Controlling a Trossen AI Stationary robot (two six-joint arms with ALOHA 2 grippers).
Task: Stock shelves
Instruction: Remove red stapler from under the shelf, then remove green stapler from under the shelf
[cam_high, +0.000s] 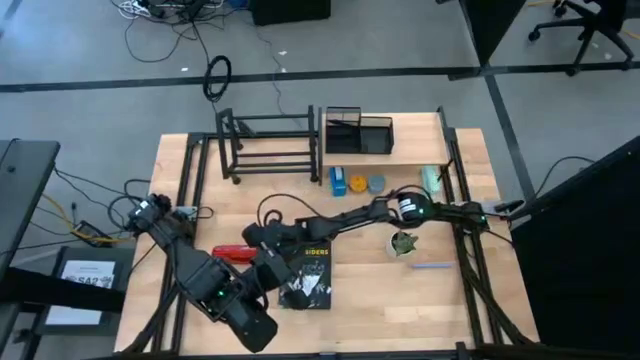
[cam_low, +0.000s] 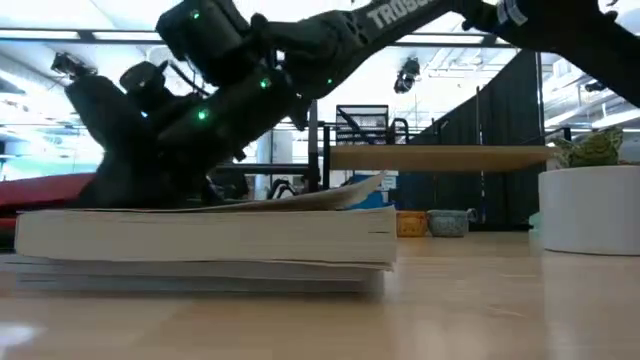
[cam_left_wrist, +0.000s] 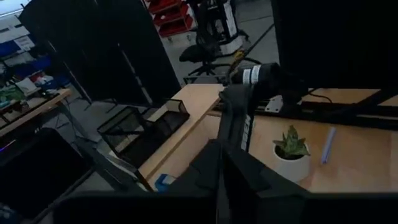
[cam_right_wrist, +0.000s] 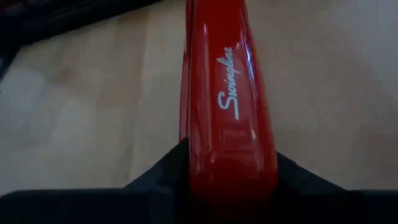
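Observation:
A red stapler (cam_high: 230, 252) lies left of a black book (cam_high: 312, 278) at the table's near middle. My right gripper (cam_high: 258, 244) reaches across from the right and is shut on the stapler (cam_right_wrist: 229, 99). My left arm's gripper (cam_high: 262, 292) hovers by the book's left edge. The book (cam_low: 200, 240) lies flat with its top cover (cam_low: 330, 196) curled up a little. The shelves stand at the far side: a black tube rack (cam_high: 268, 146) and a wooden plank (cam_high: 400, 156) on black legs. My right gripper pinches the red stapler's rear end (cam_right_wrist: 231, 167) between its two fingers (cam_right_wrist: 163, 174), one on each long side. The fingers lie along the stapler, which stretches away from them toward the table's left. Whether it rests on the table or is lifted cannot be told.
A black mesh organizer (cam_high: 358, 132) sits on the plank. A blue box (cam_high: 340, 181) and small orange and grey items line its near edge. A potted plant (cam_high: 403, 243) and a blue pen (cam_high: 432, 265) lie to the right.

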